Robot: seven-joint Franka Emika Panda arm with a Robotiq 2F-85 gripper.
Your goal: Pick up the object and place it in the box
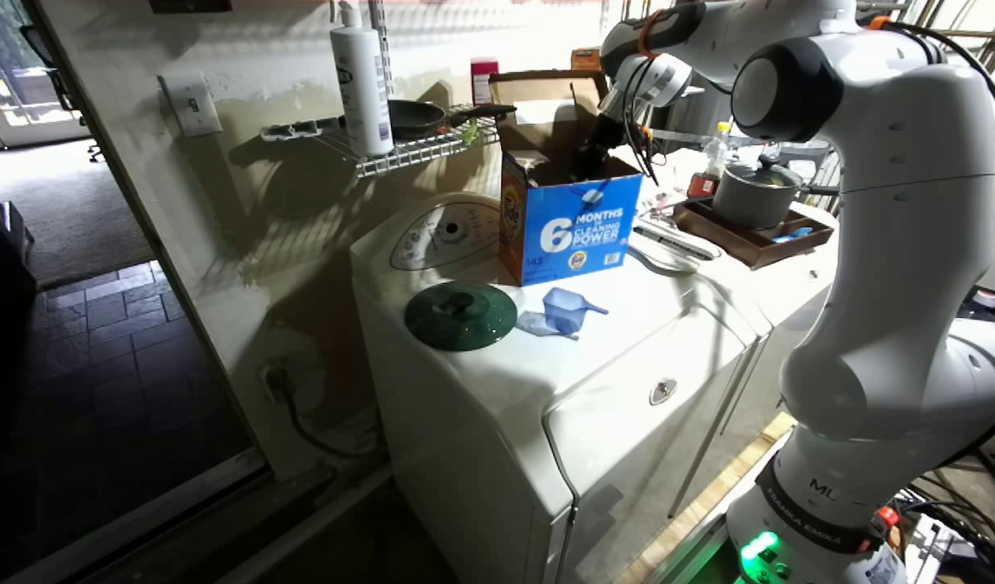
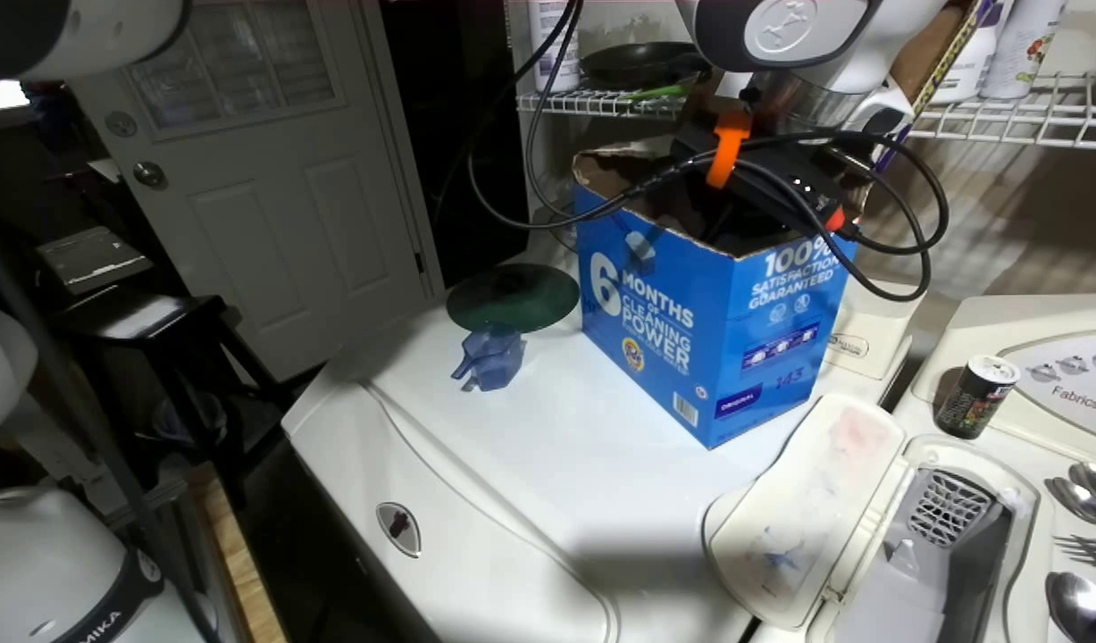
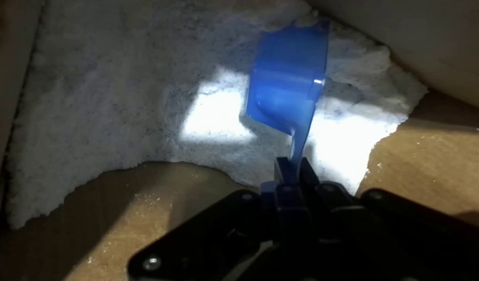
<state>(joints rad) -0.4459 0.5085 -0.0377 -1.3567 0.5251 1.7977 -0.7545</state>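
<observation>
The box (image 1: 582, 235) is open on top of the white machine, with a blue panel marked "6". It also shows in an exterior view (image 2: 650, 313), where the arm's cables hang across its rim. My gripper (image 3: 296, 168) points down inside the box and is shut on the thin handle of a translucent blue scoop (image 3: 289, 70). The scoop's cup is at or on the pale powder (image 3: 106, 113) in the box; I cannot tell how far it rests in it. In both exterior views the box walls hide the fingertips and the held scoop.
Another blue scoop (image 1: 570, 310) lies on the machine top beside a green glass lid (image 1: 461, 316). The box's back flap (image 1: 538, 88) stands raised. A wire shelf (image 1: 432, 152) with a pan and bottle is behind. A pot (image 1: 756, 195) stands on a wooden tray.
</observation>
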